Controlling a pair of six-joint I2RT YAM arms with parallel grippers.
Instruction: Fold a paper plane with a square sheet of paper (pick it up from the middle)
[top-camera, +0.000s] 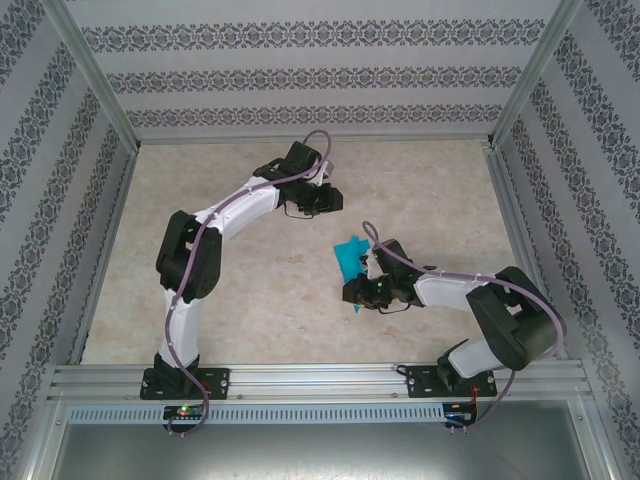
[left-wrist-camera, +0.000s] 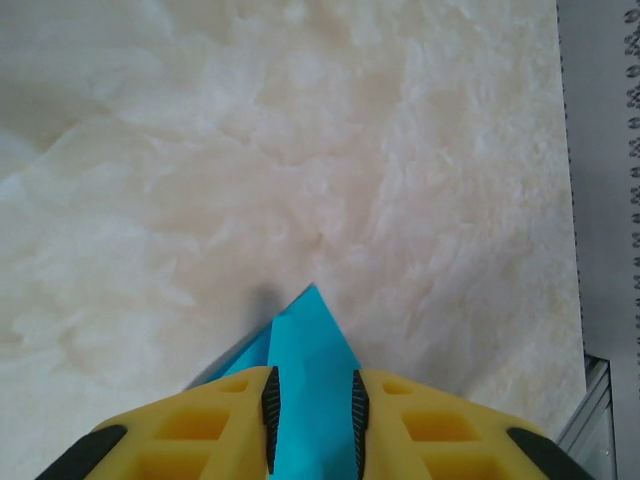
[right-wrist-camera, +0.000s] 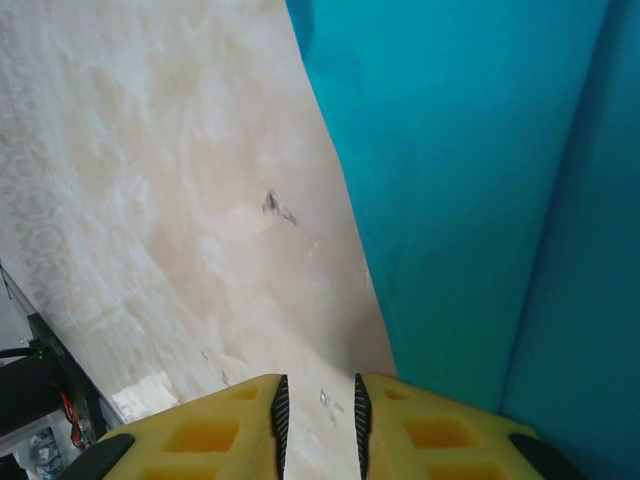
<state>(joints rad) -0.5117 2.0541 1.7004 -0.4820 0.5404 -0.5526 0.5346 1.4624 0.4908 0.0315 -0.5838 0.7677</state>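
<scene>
From above, the thin, creased turquoise-blue paper plane (top-camera: 350, 258) sits against my right gripper (top-camera: 362, 290) over the pale marbled bench (top-camera: 250, 300). Being so light, it could snag on a finger and drag or crumple if I pull away. At my left wrist, its sharp nose lies on the bench well below the black ribbed pads of my left gripper (left-wrist-camera: 315, 405), whose jaws are narrowly apart. They do not pinch it, and a slack hold would let it slide. At my right wrist, the jaws stand slightly apart over bare bench, gripping nothing, with smooth matte paper just beside.
</scene>
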